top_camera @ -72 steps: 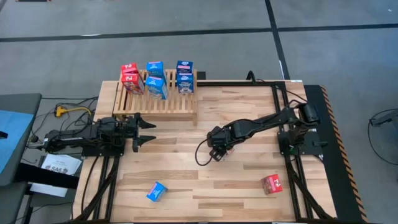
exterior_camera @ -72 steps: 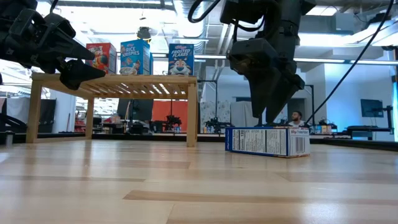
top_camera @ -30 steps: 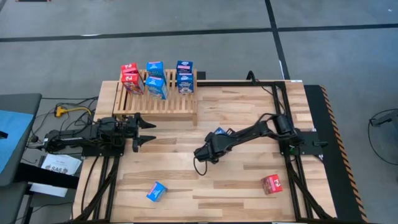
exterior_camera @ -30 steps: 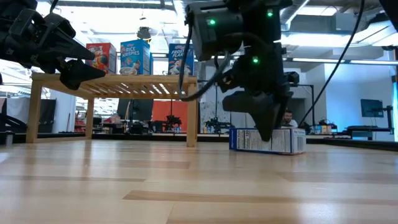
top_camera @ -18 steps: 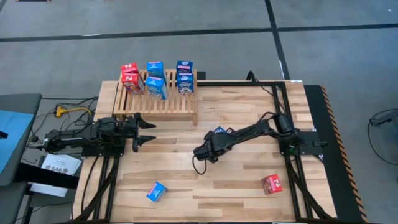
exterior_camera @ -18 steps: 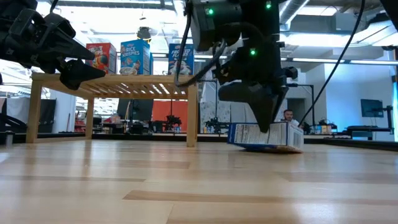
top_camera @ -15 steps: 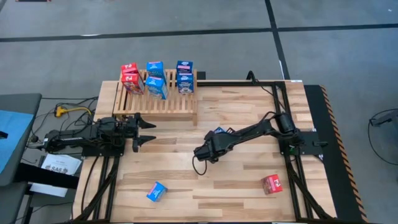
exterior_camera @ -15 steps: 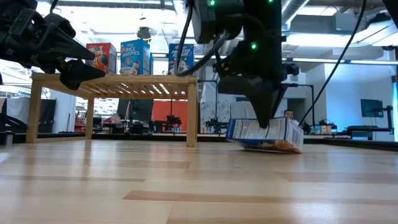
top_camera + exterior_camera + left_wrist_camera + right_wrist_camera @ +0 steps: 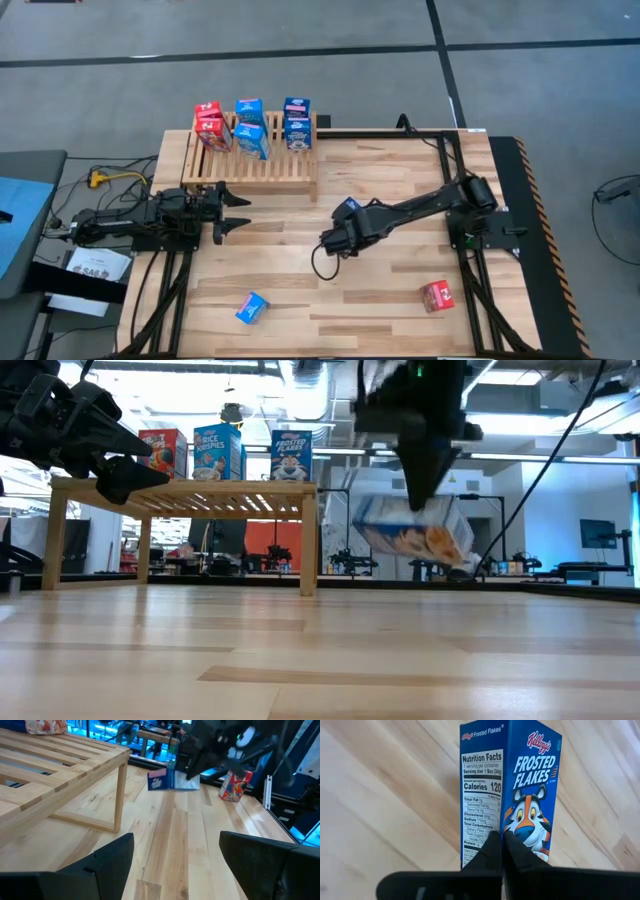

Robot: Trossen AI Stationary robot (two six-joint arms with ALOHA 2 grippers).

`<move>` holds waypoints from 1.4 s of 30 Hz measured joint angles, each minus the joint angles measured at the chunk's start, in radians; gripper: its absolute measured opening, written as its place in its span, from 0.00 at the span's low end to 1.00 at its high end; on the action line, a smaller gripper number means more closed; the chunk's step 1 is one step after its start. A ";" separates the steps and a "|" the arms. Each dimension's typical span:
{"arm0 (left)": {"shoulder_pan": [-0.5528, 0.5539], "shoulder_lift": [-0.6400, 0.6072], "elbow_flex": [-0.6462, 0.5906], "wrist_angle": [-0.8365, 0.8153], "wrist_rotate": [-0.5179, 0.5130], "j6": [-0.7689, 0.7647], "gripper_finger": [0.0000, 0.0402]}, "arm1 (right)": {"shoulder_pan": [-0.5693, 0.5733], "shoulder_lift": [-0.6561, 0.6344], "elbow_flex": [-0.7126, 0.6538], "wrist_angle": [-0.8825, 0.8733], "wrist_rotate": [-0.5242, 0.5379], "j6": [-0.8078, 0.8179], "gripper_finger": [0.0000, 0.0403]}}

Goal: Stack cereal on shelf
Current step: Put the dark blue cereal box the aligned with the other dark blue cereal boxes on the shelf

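Note:
My right gripper [image 9: 501,851] is shut on a blue Frosted Flakes cereal box [image 9: 512,785] and holds it in the air over the middle of the table [image 9: 347,207]. In the low view the box [image 9: 405,532] hangs tilted under the fingers. The light-wood slatted shelf [image 9: 262,162] stands at the far left on short legs. Red [image 9: 208,124] and blue [image 9: 250,126] boxes stand upright on it. My left gripper [image 9: 236,213] waits open and level just in front of the shelf. My right gripper's fingers [image 9: 492,845] meet on the box's long corner edge [image 9: 502,822], between the nutrition-facts side and the tiger face. The fingers hide what is pinched. They slant down from above. The box hangs below them, tilted and clear of the table.
A blue box [image 9: 252,308] lies near the table's front left. A red box [image 9: 437,296] lies at the front right. A dark cable [image 9: 322,264] loops down from the right wrist. Bare planks lie between the held box and the shelf.
My right gripper has risen, and the blue box with it. The box lay flat on the table a second ago, then one end came up. Now it hangs tilted, clear of the table. The left arm has kept still.

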 joint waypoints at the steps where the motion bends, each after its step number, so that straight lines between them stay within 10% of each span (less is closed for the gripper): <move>1: 0.000 0.000 0.000 0.000 0.000 0.000 0.71 | 0.002 -0.017 0.000 0.010 0.003 -0.009 0.01; 19: 0.000 0.000 0.000 0.000 0.000 0.000 0.71 | -0.046 -0.294 0.000 0.568 -0.011 -0.702 0.02; 30: 0.000 0.000 0.000 0.000 0.000 0.000 0.71 | -0.189 -0.326 -0.116 1.004 -0.364 -1.016 0.03; 42: 0.000 0.001 0.000 0.000 0.001 0.000 0.71 | -0.395 -0.408 -0.456 1.584 -0.781 -1.015 0.05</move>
